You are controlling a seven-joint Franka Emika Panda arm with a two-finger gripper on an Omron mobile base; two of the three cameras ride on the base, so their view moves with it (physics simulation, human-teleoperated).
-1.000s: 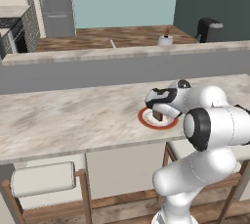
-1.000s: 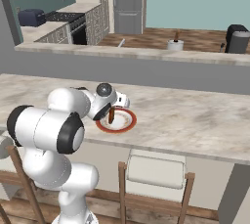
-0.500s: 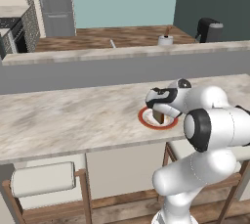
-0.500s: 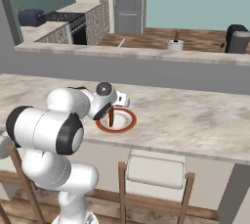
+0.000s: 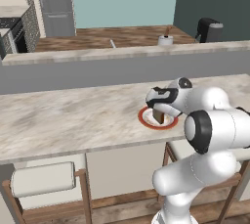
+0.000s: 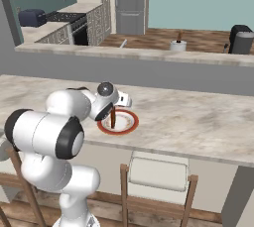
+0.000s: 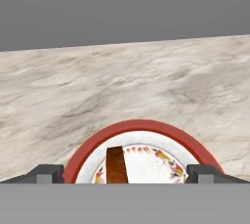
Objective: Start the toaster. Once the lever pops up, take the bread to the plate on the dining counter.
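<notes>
Simulated open-plan kitchen seen across the dining counter point(image 5: 73, 120), a long beige marbled slab on a pale base. Behind it runs a grey half-wall point(image 5: 97, 74) capped by a pale marbled ledge, and beyond that a wood-toned surface carrying a small white pot point(image 5: 165, 40) and a dark appliance point(image 5: 209, 30). A grey refrigerator point(image 6: 131, 0) stands against the teal back wall; the toaster point(image 6: 32, 17) (dark navy, boxy) sits on the far kitchen worktop, well apart from the arm. Cushioned wooden stools point(image 6: 158, 176) are drawn up under the counter's near edge. The plate point(image 6: 130, 127), white with a red-orange rim and a patterned centre, rests on the counter. The bread point(image 7: 116, 165) stands upright on edge on the plate, seen edge-on in the hand view. The gripper point(image 7: 125, 173) hovers low over the plate, its fingertips point(image 7: 47, 173) spread wide to either side of the slice and clear of it.
</notes>
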